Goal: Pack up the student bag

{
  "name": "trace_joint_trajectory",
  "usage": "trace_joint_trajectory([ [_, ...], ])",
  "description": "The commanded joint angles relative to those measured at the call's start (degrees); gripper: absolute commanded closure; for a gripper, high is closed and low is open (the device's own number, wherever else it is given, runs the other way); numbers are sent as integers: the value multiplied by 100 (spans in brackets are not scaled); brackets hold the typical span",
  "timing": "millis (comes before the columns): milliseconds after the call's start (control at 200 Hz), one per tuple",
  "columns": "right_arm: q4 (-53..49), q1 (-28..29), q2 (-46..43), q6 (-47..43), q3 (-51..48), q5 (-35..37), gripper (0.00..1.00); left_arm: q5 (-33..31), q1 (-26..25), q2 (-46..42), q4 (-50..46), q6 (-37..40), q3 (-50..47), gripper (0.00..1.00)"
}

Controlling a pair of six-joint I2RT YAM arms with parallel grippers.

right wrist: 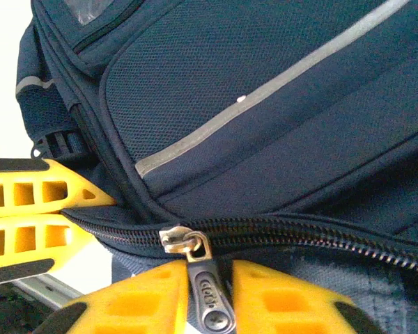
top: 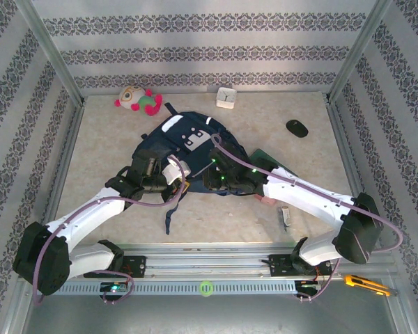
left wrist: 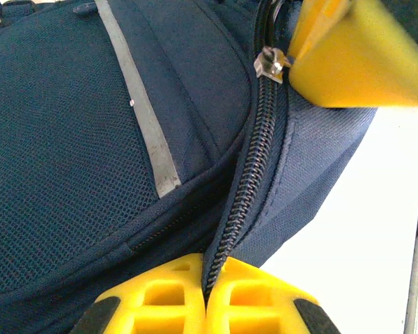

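Bag [top: 188,139] meets both grippers at its zipper [left wrist: 254,160]. The right gripper [right wrist: 209,278] has its yellow fingers closed nearly together on the dark pull [right wrist: 210,296], which hangs straight down between them. The metal slider [right wrist: 177,240] sits just above the fingertips, on the zipper line.

Just to the left of those fingers in the right wrist view, the left gripper [left wrist: 207,268] comes in sideways. Its fingers are pressed shut, pinching the zipper where it runs in between the tips. From the left wrist, the zipper climbs away from these fingers to the slider, with a right finger beside it.

Beyond both grips, navy mesh fabric rises away, crossed by a grey stripe [right wrist: 265,97].

From above, the two grippers sit close together at the bag's near end. The bag lies on the table [top: 111,146] and stretches away from the fingers. A dark strap [top: 168,216] trails back from the left fingers.

Far past the bag lie a plush toy [top: 138,99] and a white box [top: 226,97]. A black oval thing [top: 297,127] rests well off beyond the right fingers.
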Motion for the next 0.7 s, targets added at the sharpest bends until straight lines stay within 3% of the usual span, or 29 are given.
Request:
trace_joint_trajectory([
  [0,-29,54,20,-32,216,292,90,192,-69,-25,572,-104,231,100],
  [90,-231,56,-43,-23,204,469,100,102,-71,-29,522,-91,235,100],
  [315,-661,-88,-191,-145,120,681,100,-281,-60,-99,58,207,267,100],
  [585,-773,-120,-53,-196,192,490,100,-30,-59,-160,249,154,267,100],
  [695,-611,-111,58,-304,182,240,89,173,-61,-161,431,72,241,100],
])
